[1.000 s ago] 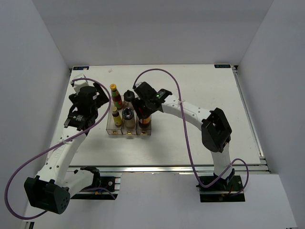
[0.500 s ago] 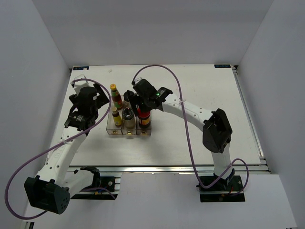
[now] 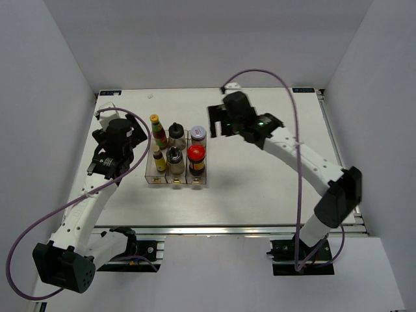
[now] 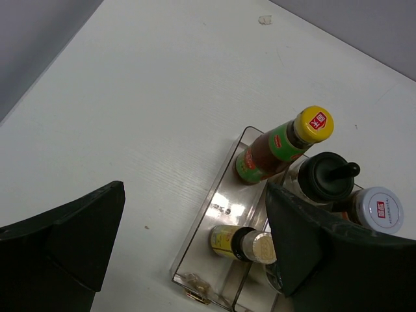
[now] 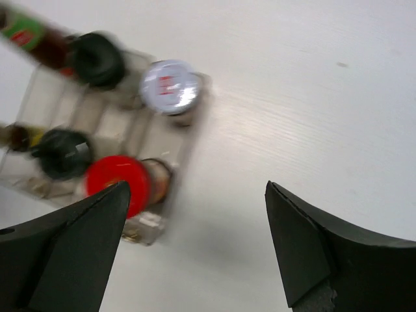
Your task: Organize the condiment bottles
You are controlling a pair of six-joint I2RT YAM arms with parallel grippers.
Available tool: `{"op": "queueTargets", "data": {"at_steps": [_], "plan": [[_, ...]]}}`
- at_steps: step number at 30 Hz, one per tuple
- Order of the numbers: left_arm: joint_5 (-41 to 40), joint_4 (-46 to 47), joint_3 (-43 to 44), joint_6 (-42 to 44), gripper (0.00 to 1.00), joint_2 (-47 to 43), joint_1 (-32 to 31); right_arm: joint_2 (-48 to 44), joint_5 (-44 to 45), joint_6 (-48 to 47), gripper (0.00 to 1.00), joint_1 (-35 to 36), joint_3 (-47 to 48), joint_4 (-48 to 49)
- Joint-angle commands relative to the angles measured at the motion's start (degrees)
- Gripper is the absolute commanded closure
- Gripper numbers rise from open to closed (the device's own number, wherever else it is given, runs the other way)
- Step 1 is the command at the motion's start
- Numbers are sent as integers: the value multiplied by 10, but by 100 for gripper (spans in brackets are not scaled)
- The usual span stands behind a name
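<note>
All six bottles stand in the clear tray point(image 3: 198, 180). The slim red sauce bottle point(image 3: 158, 132) and the tiny yellow-capped bottle point(image 3: 158, 160) are in the left compartment. Two black-lidded shakers point(image 3: 175, 132) point(image 3: 174, 158) are in the middle one. The white-lidded jar point(image 3: 197, 134) and the red-lidded jar point(image 3: 196, 156) are in the right one. My left gripper point(image 3: 135, 135) is open and empty, just left of the tray. My right gripper point(image 3: 216, 122) is open and empty, raised to the right of the tray. In the right wrist view the red-lidded jar point(image 5: 127, 182) shows beside the left finger.
The table's back edge point(image 3: 208, 90) and a metal rail along its right side point(image 3: 338, 149) bound the white surface. Purple cables loop over both arms. White walls rise close on the left and right.
My right gripper has let go of the red-lidded jar, which now stands in the tray's right compartment, and has swung up and right, away from the tray. The left arm has barely moved.
</note>
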Motion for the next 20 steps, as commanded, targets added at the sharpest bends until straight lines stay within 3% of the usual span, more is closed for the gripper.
{"op": "queueTargets", "data": {"at_steps": [1, 6, 7, 10, 15, 20], "plan": [[-32, -4, -3, -2, 2, -13, 4, -88, -24, 42, 11, -121, -104, 41], [13, 26, -18, -1, 2, -5, 41, -211, 90, 66, 11, -167, -272, 93], [19, 29, -18, -3, 2, 0, 49, -222, 142, 82, 11, -168, -287, 85], [39, 19, -9, -16, 2, 23, 88, -257, 179, 91, 11, -169, -336, 84], [59, 21, -14, -39, 2, 37, 134, -285, 220, 107, 11, -169, -388, 121], [58, 16, -14, -42, 2, 40, 138, -273, 196, 108, 11, -169, -390, 127]]}}
